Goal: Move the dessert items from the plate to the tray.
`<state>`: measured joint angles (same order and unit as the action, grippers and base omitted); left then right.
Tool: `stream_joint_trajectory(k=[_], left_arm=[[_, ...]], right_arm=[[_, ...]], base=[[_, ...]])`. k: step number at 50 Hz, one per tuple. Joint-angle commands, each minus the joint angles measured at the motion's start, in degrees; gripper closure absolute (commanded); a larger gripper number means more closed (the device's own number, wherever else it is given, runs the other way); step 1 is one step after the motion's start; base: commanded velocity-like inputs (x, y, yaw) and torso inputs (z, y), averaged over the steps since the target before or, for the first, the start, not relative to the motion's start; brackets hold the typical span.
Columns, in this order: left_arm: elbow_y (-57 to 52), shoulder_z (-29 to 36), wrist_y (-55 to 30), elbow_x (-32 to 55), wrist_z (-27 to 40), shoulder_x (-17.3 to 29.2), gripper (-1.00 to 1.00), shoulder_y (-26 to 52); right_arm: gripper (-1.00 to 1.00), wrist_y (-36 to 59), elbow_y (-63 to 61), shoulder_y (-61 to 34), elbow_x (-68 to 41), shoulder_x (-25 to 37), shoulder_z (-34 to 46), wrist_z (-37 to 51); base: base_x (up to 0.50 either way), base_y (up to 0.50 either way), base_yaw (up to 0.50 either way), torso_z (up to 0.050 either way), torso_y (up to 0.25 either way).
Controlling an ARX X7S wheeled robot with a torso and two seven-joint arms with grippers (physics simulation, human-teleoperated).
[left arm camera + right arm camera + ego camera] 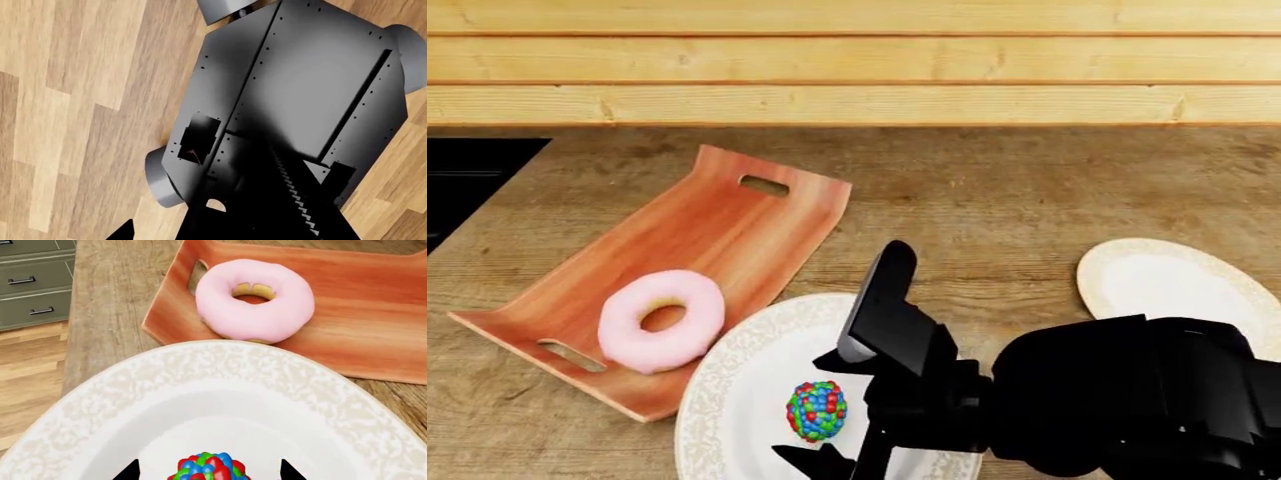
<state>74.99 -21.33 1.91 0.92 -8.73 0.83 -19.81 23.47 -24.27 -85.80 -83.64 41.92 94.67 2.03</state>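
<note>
rough wooden tabletop (1001,210): pink-frosted ring donut (662,319) already lies in the reddish-brown wooden tray (741,225). right gripper (834,410) spread around the bead-candy ball (817,410) on the white plate (741,390); close gently, centred, before lifting.

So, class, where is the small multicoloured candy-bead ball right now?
In the head view, the candy-bead ball sits on the patterned white plate, right of the reddish-brown wooden tray, between the right end effector's open fingertips.

Pink donut (663,320) flat on tray (741,225); bead ball (815,410) on plate.
</note>
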Motion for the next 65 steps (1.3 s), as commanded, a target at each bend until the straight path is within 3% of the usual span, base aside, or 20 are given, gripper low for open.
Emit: stream_joint_trajectory(k=[1,6,7,22,35,39,42,54,61,65], left_arm=[[0.0,-0.4,0.2,0.2,0.2,0.1,-1.0,0.3],[0.0,-1.1,0.2,0.3,0.2,0.1,-1.0,0.8],[0.0,-1.1,0.2,0.3,0.2,0.1,-1.0,0.8],[0.0,-1.1,-0.1,0.1,-0.4,-0.2,-1.0,1.2],[0.0,0.1,0.2,0.2,-1.3,-0.3,-1.0,1.1],[0.0,-0.3,-0.1,0.9,-1.4,-0.4,-1.0,1.4],[0.0,-0.3,-0.5,1.3,-1.8,-0.5,-1.0,2.0],[0.0,-0.9,0.5,2.9,-2.8,-0.6,-1.0,1.2],[0.0,-0.3,1.3,3.9,-2.9,-0.7,-1.0,0.2],[0.0,-0.3,1.5,4.0,-3.3,-0.6,-1.0,-0.2]], right_arm=[[-1.0,0.3,0.2,0.1,0.0,0.2,-0.1,0.1],[-1.0,0.3,0.7,0.3,-0.2,-0.2,-0.1,0.2],[1.0,0.2,0.7,0.4,-0.3,-0.2,-0.1,0.2],[1.0,-0.2,-1.5,-0.7,-3.8,0.0,-1.9,-1.7],[1.0,-2.7,-1.9,-7.7,-3.6,-0.3,-8.4,-0.4],[1.0,-5.0,4.5,-8.9,-0.2,-4.3,-10.2,1.4],[1.0,-6.8,14.9,-9.0,3.9,-10.8,-10.3,-1.2],[1.0,-15.0,70.5,-9.4,7.9,-41.9,-12.3,-19.2],[1.0,-15.2,72.1,-9.9,2.1,-41.9,-5.1,-20.8],[1.0,-4.7,73.4,-9.2,0.3,-41.9,-4.9,-20.0]], base=[[0.0,0.0,0.0,0.0,0.0],[0.0,0.0,0.0,0.0,0.0],[0.0,0.0,0.0,0.0,0.0],[0.0,0.0,0.0,0.0,0.0],[0.0,0.0,0.0,0.048,0.008],[0.0,0.0,0.0,0.05,0.009],[0.0,0.0,0.0,0.023,0.012],[0.0,0.0,0.0,0.0,0.0],[0.0,0.0,0.0,0.0,0.0],[0.0,0.0,0.0,0.0,0.0]])
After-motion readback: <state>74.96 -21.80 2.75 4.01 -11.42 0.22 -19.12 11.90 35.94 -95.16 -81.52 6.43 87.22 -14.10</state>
